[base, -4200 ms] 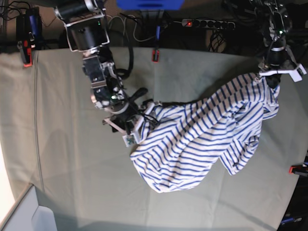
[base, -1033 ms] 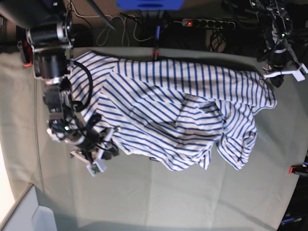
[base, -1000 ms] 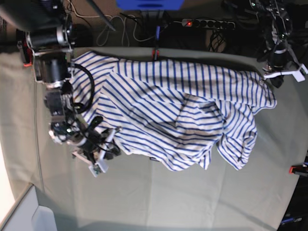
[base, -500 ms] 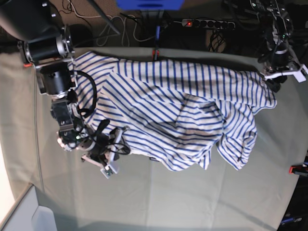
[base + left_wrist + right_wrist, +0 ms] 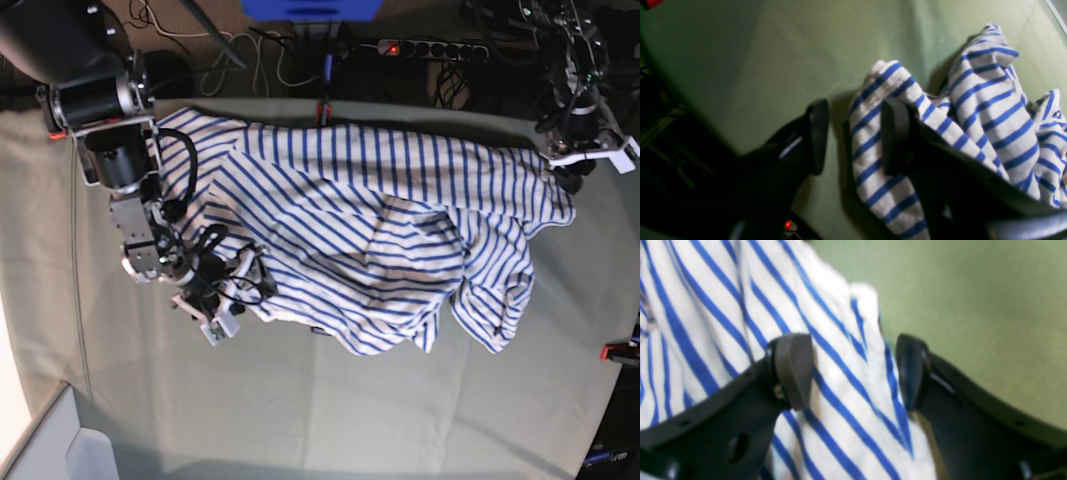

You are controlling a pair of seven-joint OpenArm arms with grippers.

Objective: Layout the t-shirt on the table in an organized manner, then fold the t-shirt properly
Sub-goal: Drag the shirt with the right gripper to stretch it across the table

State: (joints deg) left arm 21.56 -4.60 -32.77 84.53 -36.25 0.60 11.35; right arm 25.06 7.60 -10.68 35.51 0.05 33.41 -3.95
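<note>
The white t-shirt (image 5: 380, 230) with blue stripes lies spread but rumpled across the far half of the table (image 5: 350, 400). My right gripper (image 5: 235, 295) sits at the shirt's lower left edge. In the right wrist view the gripper (image 5: 853, 370) is open, with the striped fabric (image 5: 706, 323) lying between the jaws over the green cloth (image 5: 973, 290). My left gripper (image 5: 565, 165) is at the shirt's far right corner. In the left wrist view it (image 5: 855, 135) is open, with a fold of the shirt (image 5: 990, 100) between the fingers on the table (image 5: 773, 50).
Red clamps sit at the far edge (image 5: 323, 112), the far left (image 5: 55, 120) and the right edge (image 5: 620, 352). A power strip (image 5: 430, 47) and cables lie behind the table. A pale box corner (image 5: 50, 440) shows at the bottom left.
The shirt went from a bunch at the right to stretched out leftward. In the last second my right gripper moved right, onto the shirt's lower left edge. The left arm barely moved.
</note>
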